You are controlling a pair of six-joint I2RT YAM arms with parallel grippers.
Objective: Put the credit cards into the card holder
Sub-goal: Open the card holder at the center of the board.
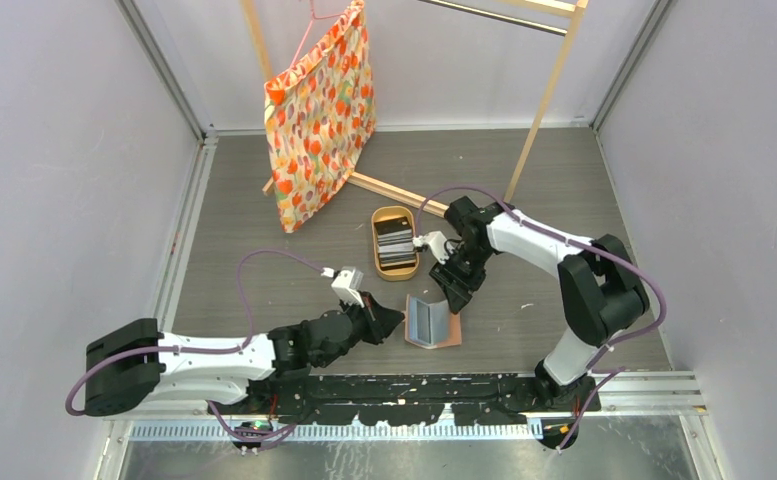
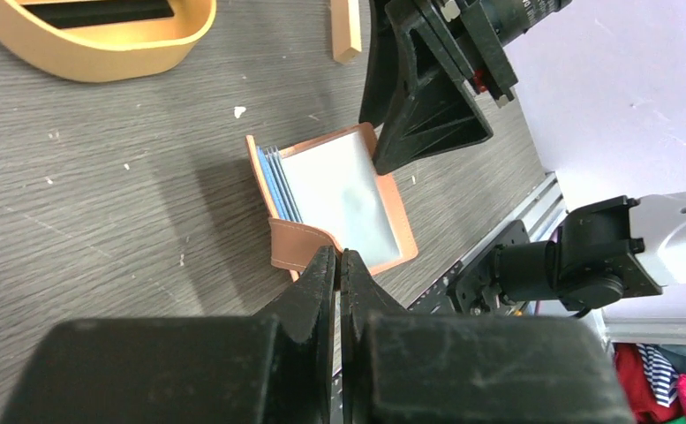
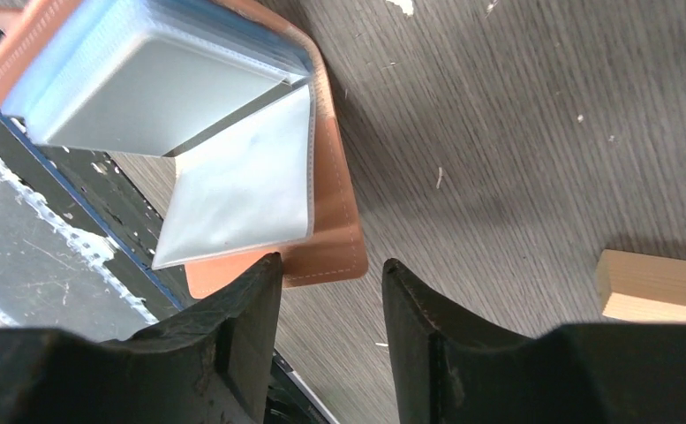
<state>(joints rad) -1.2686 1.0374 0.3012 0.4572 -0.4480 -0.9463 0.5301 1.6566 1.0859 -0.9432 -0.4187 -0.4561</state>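
The salmon-tan card holder (image 1: 434, 325) (image 2: 339, 190) (image 3: 330, 221) lies open near the table's front edge, its clear sleeves (image 3: 233, 190) fanned up. My left gripper (image 1: 396, 322) (image 2: 339, 262) is at its left edge, shut on the curled snap tab (image 2: 297, 244). At the holder's right corner hangs my right gripper (image 1: 455, 297) (image 3: 330, 265), jaws apart with the corner between them. Dark and grey credit cards (image 1: 396, 246) (image 2: 101, 11) lie stacked in the oval wooden tray (image 1: 376, 222) (image 2: 101, 53) behind the holder.
An orange floral bag (image 1: 319, 115) hangs from a wooden rack at the back. The rack's foot bar (image 1: 394, 187) (image 2: 346, 31) (image 3: 657, 287) lies on the table behind the tray. The black base rail (image 1: 414, 385) runs along the near edge.
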